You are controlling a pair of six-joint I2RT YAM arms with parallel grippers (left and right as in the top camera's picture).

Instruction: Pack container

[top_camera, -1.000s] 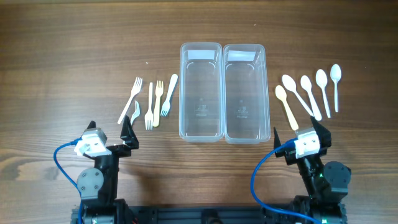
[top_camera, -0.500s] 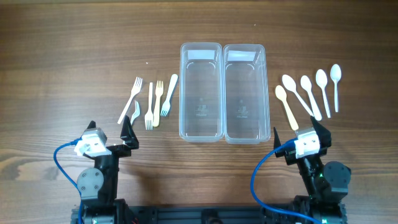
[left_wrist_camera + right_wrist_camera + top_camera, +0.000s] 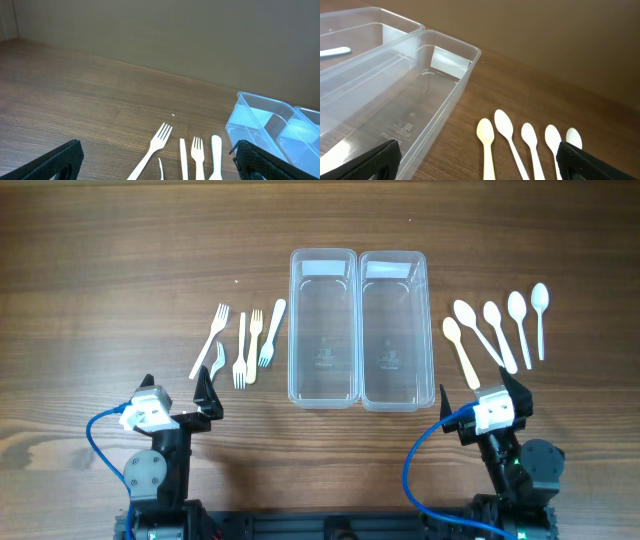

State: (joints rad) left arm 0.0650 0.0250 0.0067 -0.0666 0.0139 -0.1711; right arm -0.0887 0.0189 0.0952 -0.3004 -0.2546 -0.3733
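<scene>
Nothing moved: left bin (image 3: 322,330) and right bin (image 3: 394,330) touching at upper centre, both empty; left gripper (image 3: 176,378) and right gripper (image 3: 478,384) released, lower corners.

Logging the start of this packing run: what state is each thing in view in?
left container: upright, no lid, empty
right container: upright, no lid, empty
forks: lying on the table, unpacked
spoons: lying on the table, unpacked
left gripper: open, empty
right gripper: open, empty
</scene>
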